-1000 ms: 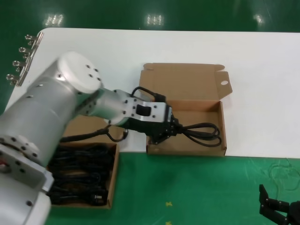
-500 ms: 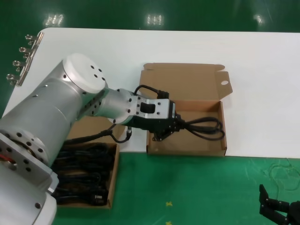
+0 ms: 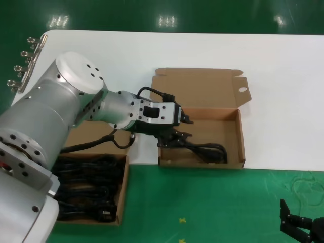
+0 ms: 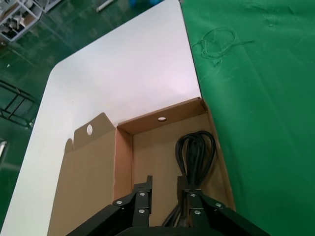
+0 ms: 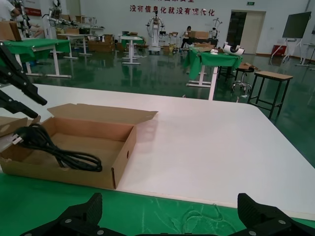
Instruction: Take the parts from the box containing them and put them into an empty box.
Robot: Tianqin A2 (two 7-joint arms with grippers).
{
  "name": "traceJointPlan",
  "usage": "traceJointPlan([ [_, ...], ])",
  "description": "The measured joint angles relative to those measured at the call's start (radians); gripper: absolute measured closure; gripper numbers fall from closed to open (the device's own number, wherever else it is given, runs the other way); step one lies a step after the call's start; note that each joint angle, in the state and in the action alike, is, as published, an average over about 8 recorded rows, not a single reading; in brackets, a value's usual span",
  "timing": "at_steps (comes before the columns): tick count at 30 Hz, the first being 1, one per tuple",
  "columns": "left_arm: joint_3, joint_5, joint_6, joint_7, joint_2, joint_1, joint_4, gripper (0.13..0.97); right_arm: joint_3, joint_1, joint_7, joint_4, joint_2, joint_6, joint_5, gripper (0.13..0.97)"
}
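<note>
The left gripper [image 3: 183, 132] hangs over the near-left corner of the target box [image 3: 239, 132], its jaws spread apart and gripping nothing. In the left wrist view the two fingers [image 4: 141, 197] stand apart, with the power cord [image 4: 196, 152] lying on the box floor just ahead of them and running back under one finger; contact with it cannot be told. The cord's loop points away from the jaws, toward the box's far end. The remaining power cords [image 3: 88, 190] fill the source box [image 3: 123, 190] behind the arm. The right gripper [image 3: 298, 229] rests well apart over the green counter [image 3: 212, 202], jaws wide open and empty
</note>
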Motion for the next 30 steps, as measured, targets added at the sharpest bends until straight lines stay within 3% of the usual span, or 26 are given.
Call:
traceJointPlan([
  [7,-0.062,0.009,0.036,0.030,-0.019,0.022,-0.033,0.796,0.000,0.000,0.000,0.000,0.000,0.000,0.000,0.129],
  [14,-0.137,-0.049,0.145,0.022,-0.107,0.134,-0.235,0.678,0.000,0.000,0.000,0.000,0.000,0.000,0.000,0.129],
  [17,-0.155,-0.077,0.175,0.024,-0.131,0.168,-0.285,0.639,0.000,0.000,0.000,0.000,0.000,0.000,0.000,0.129],
  [20,-0.158,-0.084,0.182,0.026,-0.136,0.176,-0.295,0.639,0.000,0.000,0.000,0.000,0.000,0.000,0.000,0.129],
  [25,-0.164,-0.087,0.173,0.020,-0.139,0.190,-0.308,0.505,0.000,0.000,0.000,0.000,0.000,0.000,0.000,0.129],
  [30,-0.184,-0.094,0.132,-0.006,-0.145,0.244,-0.355,0.404,0.000,0.000,0.000,0.000,0.000,0.000,0.000,0.129],
])
